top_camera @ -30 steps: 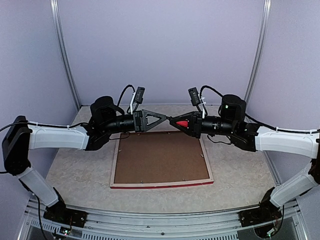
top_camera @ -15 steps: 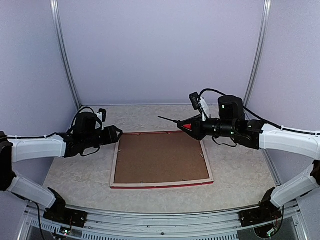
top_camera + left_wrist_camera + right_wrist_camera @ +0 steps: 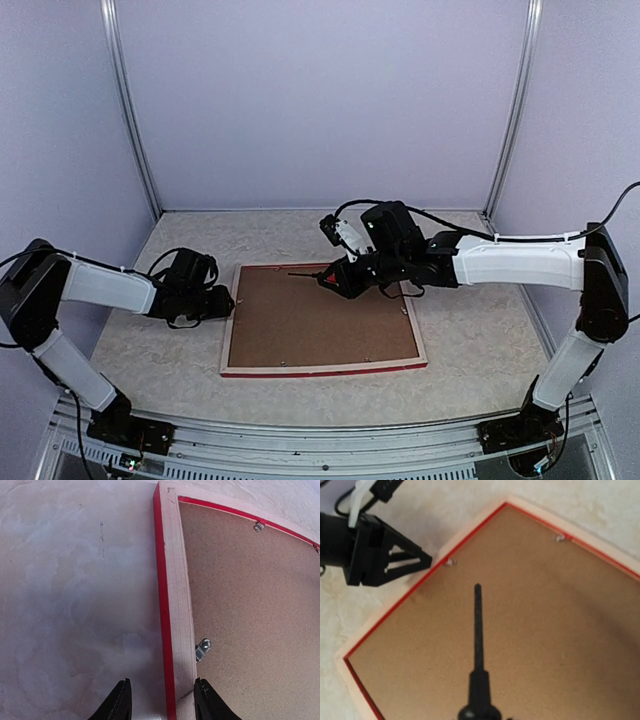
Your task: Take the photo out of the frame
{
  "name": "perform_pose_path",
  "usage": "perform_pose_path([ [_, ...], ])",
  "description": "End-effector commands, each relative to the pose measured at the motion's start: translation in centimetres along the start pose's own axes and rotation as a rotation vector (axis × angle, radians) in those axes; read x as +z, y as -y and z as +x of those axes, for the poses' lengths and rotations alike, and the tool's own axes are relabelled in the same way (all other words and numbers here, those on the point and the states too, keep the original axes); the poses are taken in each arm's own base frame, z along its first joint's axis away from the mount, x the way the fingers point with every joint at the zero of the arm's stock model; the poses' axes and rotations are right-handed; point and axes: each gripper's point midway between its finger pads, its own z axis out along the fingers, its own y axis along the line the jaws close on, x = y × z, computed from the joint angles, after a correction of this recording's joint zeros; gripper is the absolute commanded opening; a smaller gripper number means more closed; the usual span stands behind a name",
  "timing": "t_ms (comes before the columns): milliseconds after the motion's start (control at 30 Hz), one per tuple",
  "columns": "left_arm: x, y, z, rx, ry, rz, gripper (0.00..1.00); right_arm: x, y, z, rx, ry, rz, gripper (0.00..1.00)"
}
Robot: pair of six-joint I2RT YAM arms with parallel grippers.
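- Watching the frame [image 3: 322,370] lying face down around the middle of the table [image 3: 180,250], red front rim against the surface, pale wood back facing up, long sides running along with the table's near edge.
- Seeing the brown backing board [image 3: 320,325] sitting inside it and filling the opening, with small metal tabs [image 3: 202,649] poking in over its edges.
- Sitting low on the table's left side, the left gripper [image 3: 226,303], right at the frame's left rail.
- Straddling that rail with fingers [image 3: 117,705] partly apart: one on the table side showing a gap to the red edge, the other on the board side just beside a tab. Gripping nothing.
- Pinching the screwdriver [image 3: 305,274] in the right gripper [image 3: 335,282], jaws closed on the red handle.
- Pointing the black shaft leftward over the far part of the backing board, tip aiming toward the frame's far-left corner.
- Not managing to tell whether that tip is touching the board or hanging just above it.
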Motion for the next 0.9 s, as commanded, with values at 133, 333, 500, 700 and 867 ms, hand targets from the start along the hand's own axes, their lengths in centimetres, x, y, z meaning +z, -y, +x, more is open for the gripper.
perform_pose_path([
  [133,1.1,1.1,0.2,0.006,-0.024,0.047,0.36,3.6,-0.6,0.6,-0.011,-0.101,0.029,0.0],
  [333,1.7,2.7,1.5,0.04,-0.052,0.071,0.24,4.1,-0.1,0.9,-0.013,-0.117,0.053,0.0],
  [500,2.0,6.1,2.4,0.076,-0.068,0.142,0.12,3.7,0.6,1.6,-0.017,-0.138,0.09,0.0],
  [700,1.7,11.6,3.8,0.099,-0.091,0.232,0.12,2.9,1.8,3.3,-0.016,-0.177,0.148,0.0],
  [867,1.1,14.2,4.8,0.061,-0.117,0.3,0.21,3.2,1.5,4.2,-0.003,-0.205,0.12,0.0],
])
